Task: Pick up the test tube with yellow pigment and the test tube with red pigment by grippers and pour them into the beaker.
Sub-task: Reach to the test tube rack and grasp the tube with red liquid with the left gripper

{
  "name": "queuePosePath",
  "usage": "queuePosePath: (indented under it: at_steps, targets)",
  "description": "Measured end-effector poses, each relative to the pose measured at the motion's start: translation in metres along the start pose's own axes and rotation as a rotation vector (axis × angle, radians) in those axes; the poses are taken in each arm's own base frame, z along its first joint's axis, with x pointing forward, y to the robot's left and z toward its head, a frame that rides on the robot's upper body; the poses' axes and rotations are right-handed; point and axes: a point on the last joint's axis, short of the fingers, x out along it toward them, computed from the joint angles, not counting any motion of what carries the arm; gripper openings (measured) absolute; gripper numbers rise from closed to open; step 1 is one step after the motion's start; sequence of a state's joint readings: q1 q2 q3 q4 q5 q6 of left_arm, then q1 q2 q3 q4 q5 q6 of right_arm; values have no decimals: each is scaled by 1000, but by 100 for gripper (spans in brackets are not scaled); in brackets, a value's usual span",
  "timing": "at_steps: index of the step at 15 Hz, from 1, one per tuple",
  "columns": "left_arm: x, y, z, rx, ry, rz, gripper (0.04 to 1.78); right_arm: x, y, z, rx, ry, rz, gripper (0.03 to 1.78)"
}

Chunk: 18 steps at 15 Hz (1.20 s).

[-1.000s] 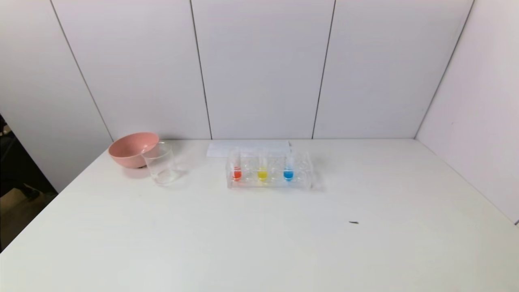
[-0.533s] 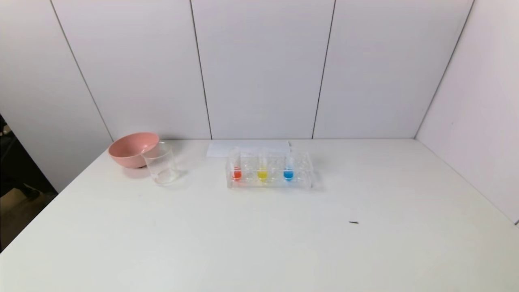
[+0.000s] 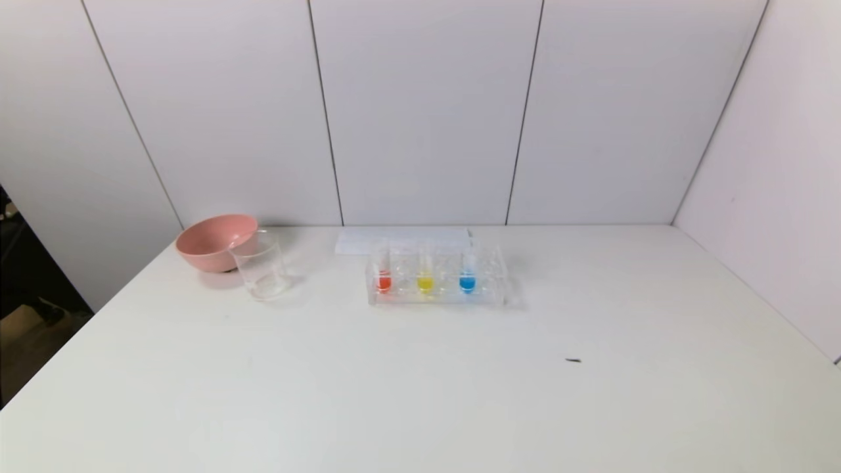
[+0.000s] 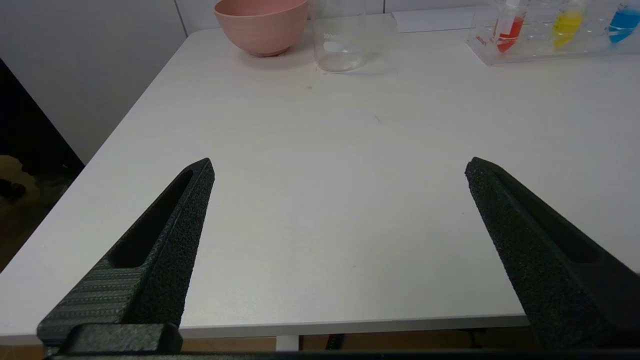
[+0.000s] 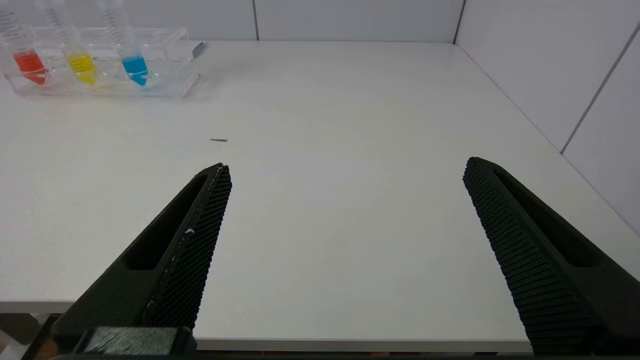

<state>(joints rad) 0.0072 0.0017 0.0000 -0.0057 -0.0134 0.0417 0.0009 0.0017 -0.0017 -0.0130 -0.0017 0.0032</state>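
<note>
The test tube with red pigment [image 3: 384, 274] and the test tube with yellow pigment [image 3: 426, 276] stand upright in a clear rack [image 3: 486, 289] at the table's back middle. Both tubes also show in the left wrist view, red [image 4: 509, 31] and yellow [image 4: 565, 24], and in the right wrist view, red [image 5: 29, 62] and yellow [image 5: 81, 64]. The empty clear beaker [image 3: 260, 265] stands left of the rack, also in the left wrist view [image 4: 339, 42]. My left gripper [image 4: 339, 167] and right gripper [image 5: 346, 167] are open and empty by the table's near edge, out of the head view.
A pink bowl [image 3: 213, 242] sits just behind the beaker. A tube with blue liquid [image 3: 467, 274] stands in the rack right of the yellow one. A white paper [image 3: 401, 238] lies behind the rack. A small dark speck [image 3: 573, 360] lies on the white table [image 3: 420, 394].
</note>
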Motion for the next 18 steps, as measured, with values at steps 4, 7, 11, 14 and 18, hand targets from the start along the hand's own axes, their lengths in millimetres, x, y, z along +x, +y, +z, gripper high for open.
queuePosePath:
  at_steps: [4,7,11,14,18]
  targets:
    - [0,0,0,4,0,0,176,0,0,0,0,0,0,170]
    - [-2,0,6,12,-21,11,176,0,0,0,0,0,0,170]
    - [-9,1,26,17,-84,24,176,0,0,0,0,0,0,170]
    - [-16,2,41,50,-119,31,176,0,0,0,0,0,0,170]
    - [-22,3,66,66,-150,30,176,0,0,0,0,0,-1,170]
